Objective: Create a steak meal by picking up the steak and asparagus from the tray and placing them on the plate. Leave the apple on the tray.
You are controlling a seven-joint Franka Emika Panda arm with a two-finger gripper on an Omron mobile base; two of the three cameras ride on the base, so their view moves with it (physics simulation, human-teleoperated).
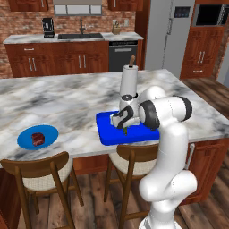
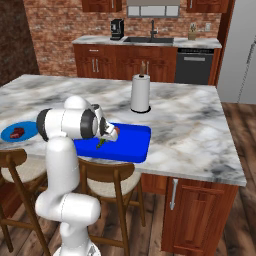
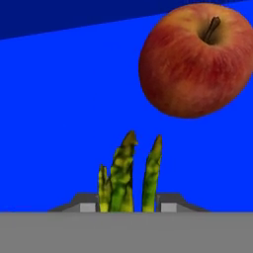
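Hand view: the gripper [image 3: 127, 206] at bottom centre clamps the asparagus [image 3: 129, 173], its tips rising over the blue tray [image 3: 49, 123]; the apple [image 3: 197, 59] sits upper right. Left base view: the steak [image 1: 38, 138] lies on the plate [image 1: 50, 132] at left.

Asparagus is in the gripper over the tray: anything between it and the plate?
Nothing visible blocks it. The asparagus sits in the gripper above the tray; bare marble lies between tray and plate, which holds the steak. The apple stays behind.
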